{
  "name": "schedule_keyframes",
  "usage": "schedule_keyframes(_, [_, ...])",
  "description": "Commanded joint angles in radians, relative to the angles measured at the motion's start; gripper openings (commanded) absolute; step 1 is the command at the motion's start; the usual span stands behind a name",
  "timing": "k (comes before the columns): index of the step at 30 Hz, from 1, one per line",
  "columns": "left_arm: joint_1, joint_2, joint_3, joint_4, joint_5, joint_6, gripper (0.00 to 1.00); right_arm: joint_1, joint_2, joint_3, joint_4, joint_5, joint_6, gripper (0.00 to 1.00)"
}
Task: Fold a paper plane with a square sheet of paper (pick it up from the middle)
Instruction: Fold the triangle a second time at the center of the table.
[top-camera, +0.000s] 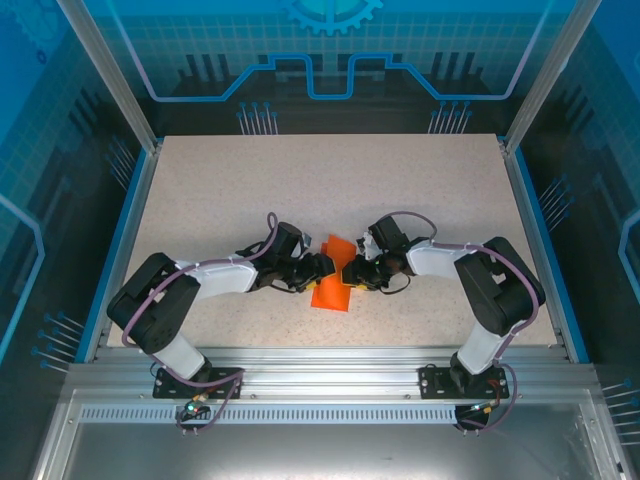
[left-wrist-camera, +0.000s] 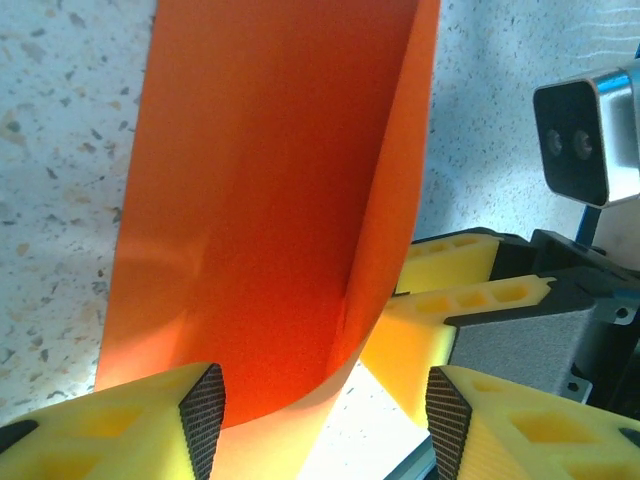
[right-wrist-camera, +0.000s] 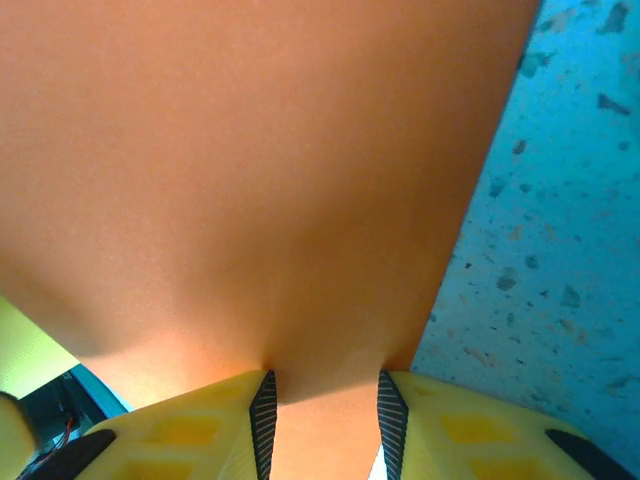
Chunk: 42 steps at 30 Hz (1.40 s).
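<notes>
The orange sheet (top-camera: 332, 290) sits in the middle of the speckled bench (top-camera: 300, 180), towards the near edge, with both arms reaching in to it. The left hand (top-camera: 322, 268) meets it from the left and the right hand (top-camera: 352, 272) from the right, so the two hands almost touch over the paper. From above, the near part of the sheet lies low on the bench and a far part stands up between the hands.

In the left wrist view the sheet (left-wrist-camera: 270, 200) is plain and unmarked. It bows upward with one long crease down it, and its lower edge curls in between the fingers. The left hand (left-wrist-camera: 325, 415) is open: its dark ribbed pads (left-wrist-camera: 205, 420) stand wide apart and the paper sits close to the pad on the left of the picture without being pinched. Just beside the sheet's right edge are the yellow fingers of the right hand (left-wrist-camera: 440, 290), with a grey camera (left-wrist-camera: 585, 140) above them.

In the right wrist view the sheet (right-wrist-camera: 250, 180) covers most of the frame and runs down through the gap of the right hand (right-wrist-camera: 327, 420). Its pads (right-wrist-camera: 264, 425) stand partly apart on either side of the paper, and I cannot tell whether they clamp it. Bare bench (right-wrist-camera: 560, 200) shows to the right.

The far wall (top-camera: 330, 60) bears a blue gear figure (top-camera: 330, 12) and line patterns.
</notes>
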Motion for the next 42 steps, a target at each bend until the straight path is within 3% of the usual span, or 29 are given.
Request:
schedule_keyframes(1, [0.015, 0.025, 0.011, 0.049, 0.04, 0.023, 0.6, -0.008, -0.026, -0.013, -0.026, -0.002, -0.016, 0.35])
schedule_keyframes(12, [0.019, 0.05, 0.005, 0.13, 0.124, 0.023, 0.6, -0.01, -0.036, -0.017, -0.027, 0.0, -0.011, 0.35])
schedule_keyframes(26, [0.02, 0.03, -0.023, 0.133, 0.118, 0.028, 0.6, -0.01, -0.056, -0.021, -0.032, 0.005, -0.006, 0.35])
schedule_keyframes(37, [0.057, 0.058, 0.06, 0.066, 0.201, 0.236, 0.61, -0.01, -0.053, -0.03, -0.023, 0.003, -0.007, 0.35])
schedule_keyframes(42, [0.071, 0.065, 0.08, 0.046, 0.233, 0.261, 0.59, -0.01, -0.053, -0.03, -0.02, 0.001, -0.004, 0.35])
